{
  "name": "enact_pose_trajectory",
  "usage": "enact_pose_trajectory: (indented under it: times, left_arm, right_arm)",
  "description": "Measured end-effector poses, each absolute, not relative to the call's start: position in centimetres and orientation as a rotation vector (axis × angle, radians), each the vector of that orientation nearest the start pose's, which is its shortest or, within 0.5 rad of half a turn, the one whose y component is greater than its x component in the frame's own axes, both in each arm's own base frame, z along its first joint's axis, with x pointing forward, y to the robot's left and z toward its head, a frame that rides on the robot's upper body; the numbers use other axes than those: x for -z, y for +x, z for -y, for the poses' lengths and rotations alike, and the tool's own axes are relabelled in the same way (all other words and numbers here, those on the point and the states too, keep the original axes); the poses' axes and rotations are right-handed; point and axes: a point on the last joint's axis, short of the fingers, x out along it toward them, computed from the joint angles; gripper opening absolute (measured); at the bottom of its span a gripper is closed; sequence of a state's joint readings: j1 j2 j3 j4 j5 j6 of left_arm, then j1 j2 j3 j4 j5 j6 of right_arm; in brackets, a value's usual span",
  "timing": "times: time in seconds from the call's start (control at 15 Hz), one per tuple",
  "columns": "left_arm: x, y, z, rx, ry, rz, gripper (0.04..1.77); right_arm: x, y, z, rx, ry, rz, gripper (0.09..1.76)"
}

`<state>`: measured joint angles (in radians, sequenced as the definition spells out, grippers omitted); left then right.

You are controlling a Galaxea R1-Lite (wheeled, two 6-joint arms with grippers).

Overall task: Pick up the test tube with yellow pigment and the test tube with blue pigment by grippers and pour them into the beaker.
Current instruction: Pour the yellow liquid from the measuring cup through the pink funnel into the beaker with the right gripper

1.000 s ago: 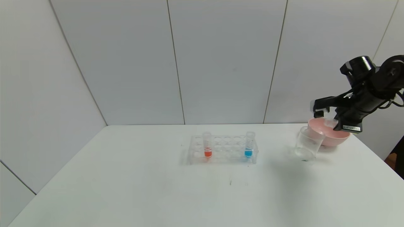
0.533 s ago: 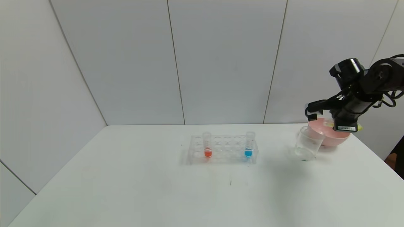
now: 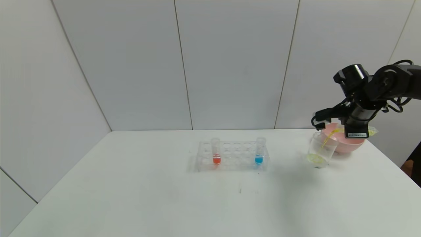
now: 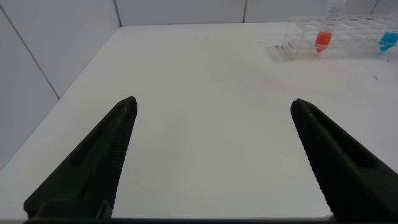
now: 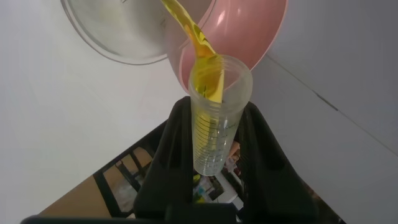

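The right tool (image 5: 208, 155) was clamped around the test tube with yellow pigment (image 5: 214, 118), its two black fingers (image 5: 171, 149) pressed on either side of the graduated wall, and in the head view that tool (image 3: 342, 126) hung above the far right of the tabletop (image 3: 164, 197) with the tube tipped over nearly level. A yellow stream (image 3: 326, 141) ran from the tube's mouth down into the beaker (image 3: 320, 149), which stood just in front of the pink bowl (image 3: 348, 143), and a yellow pool already lay at the beaker's bottom. Some yellow liquid showed at the tube's lip, so the first pour looked under way rather than finished. Toward the middle of the tabletop, well apart from the beaker, the clear tube rack (image 3: 232, 156) held the test tube with blue pigment (image 3: 260, 151) upright at its right end and a red-liquid tube (image 3: 216, 151) near its left end. The left tool (image 4: 211, 155) hovered low over bare tabletop with its fingers spread wide and nothing between them. By my judgement roughly half remained: emptying the yellow, then fetching and pouring the untouched blue
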<state>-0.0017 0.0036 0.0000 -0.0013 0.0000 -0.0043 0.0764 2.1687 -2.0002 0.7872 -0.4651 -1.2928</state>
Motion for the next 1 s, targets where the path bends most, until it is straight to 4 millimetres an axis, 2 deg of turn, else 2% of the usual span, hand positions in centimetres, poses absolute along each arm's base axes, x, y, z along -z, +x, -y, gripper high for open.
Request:
enact_pose_trajectory:
  times: [1.0]
  left_arm:
    - [-7.6,-2.3,0.0,0.002,-0.004,-0.002,1.76]
  right_arm:
    - [-20.3,41.7,-4.1,-0.249,-1.551,-1.088,0.5]
